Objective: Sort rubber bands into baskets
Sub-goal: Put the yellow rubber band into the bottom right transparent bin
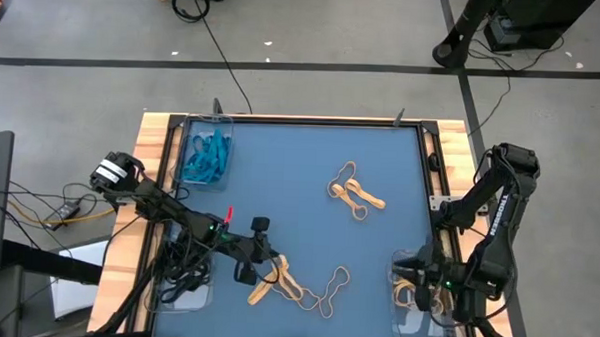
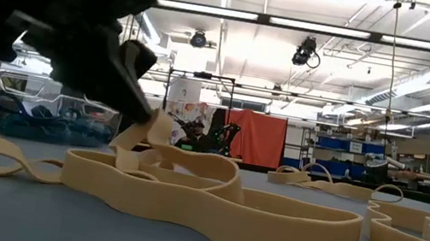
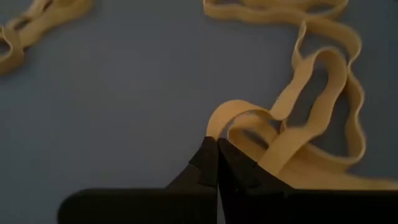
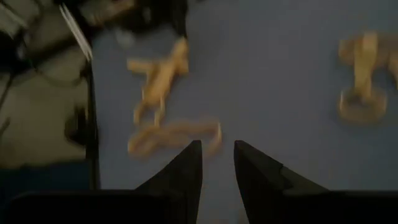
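left pincer pinching a tan rubber band off the heap by the table's near edge, to lift it clear | right pincer spread over the near-right corner basket, moving

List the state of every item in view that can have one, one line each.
Left end effector: shut on a tan band.
Right end effector: open, empty, over the near-right tray.
Far-left tray: holds teal bands.
Near-left tray: holds black bands.
Tan bands: loose on the mat.
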